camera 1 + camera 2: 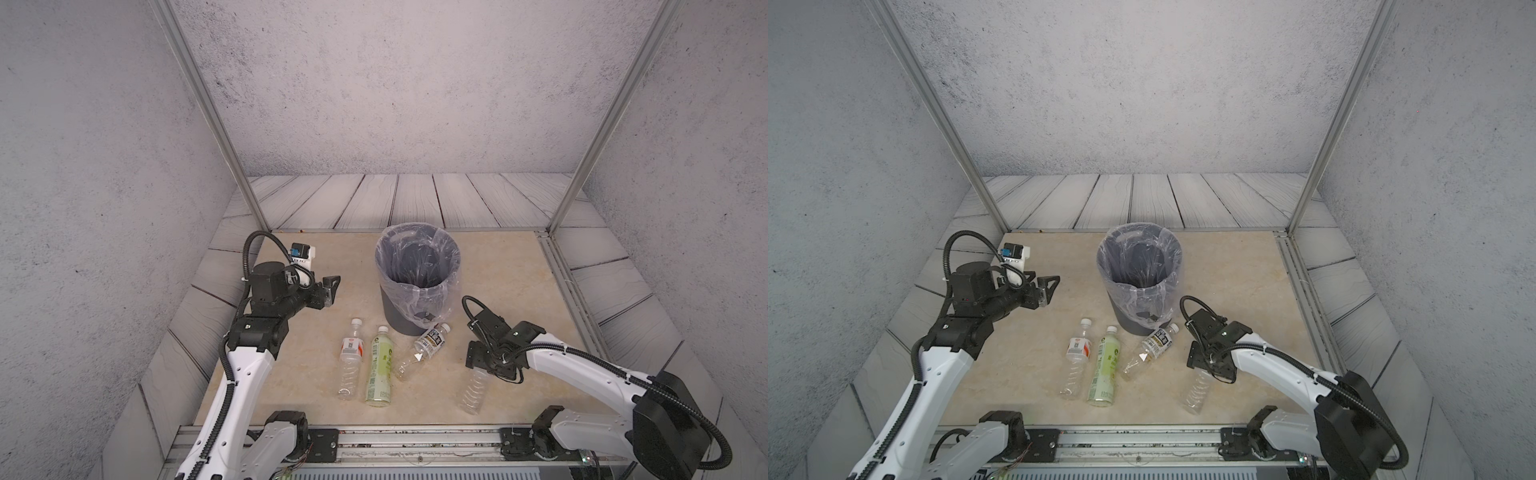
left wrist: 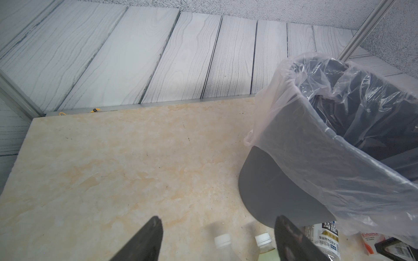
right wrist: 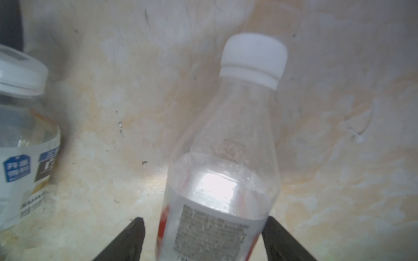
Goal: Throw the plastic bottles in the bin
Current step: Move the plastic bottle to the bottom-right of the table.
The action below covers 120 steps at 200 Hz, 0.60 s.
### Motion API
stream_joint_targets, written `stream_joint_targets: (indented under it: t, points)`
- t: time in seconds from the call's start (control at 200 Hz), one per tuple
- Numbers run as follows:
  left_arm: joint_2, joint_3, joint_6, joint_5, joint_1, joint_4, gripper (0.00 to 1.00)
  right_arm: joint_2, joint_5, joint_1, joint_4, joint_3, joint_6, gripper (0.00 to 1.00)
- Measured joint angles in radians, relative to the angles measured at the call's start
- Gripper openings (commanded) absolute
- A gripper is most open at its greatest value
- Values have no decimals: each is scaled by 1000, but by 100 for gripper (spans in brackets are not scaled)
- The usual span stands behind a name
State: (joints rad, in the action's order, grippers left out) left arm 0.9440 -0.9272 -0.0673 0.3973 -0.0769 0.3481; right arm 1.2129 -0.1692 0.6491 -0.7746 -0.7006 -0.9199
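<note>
The dark grey round plastic bin (image 1: 397, 318) stands mid-frame on the beige marbled table (image 1: 498, 270), with open surface on either side. The left tool (image 1: 330, 286) hovers spread and empty to its left. At lower right the right tool (image 3: 203, 220) straddles a clear red-labelled plastic bottle (image 1: 473, 390); whether it pinches I cannot tell.

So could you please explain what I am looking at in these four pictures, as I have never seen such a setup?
This is a two-armed robot at a table. Two pictures look down from a camera head above; the other two come from a camera on each wrist. A lined bin stands upright, and near it lie a red-label bottle, a green bottle, a black-label bottle and a second red-label bottle. The left gripper is open and empty. The right gripper straddles that last bottle; whether it grips it yet is unclear.
</note>
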Motion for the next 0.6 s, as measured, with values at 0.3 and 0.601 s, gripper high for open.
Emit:
stream_joint_targets:
  t: [0.3,0.601]
  points:
    - [0,0,0,0,0,0,80,-31,63,6,14,114,-20,82]
    - [0,0,0,-1,0,0,80,-34,40,6,36,116,-27,60]
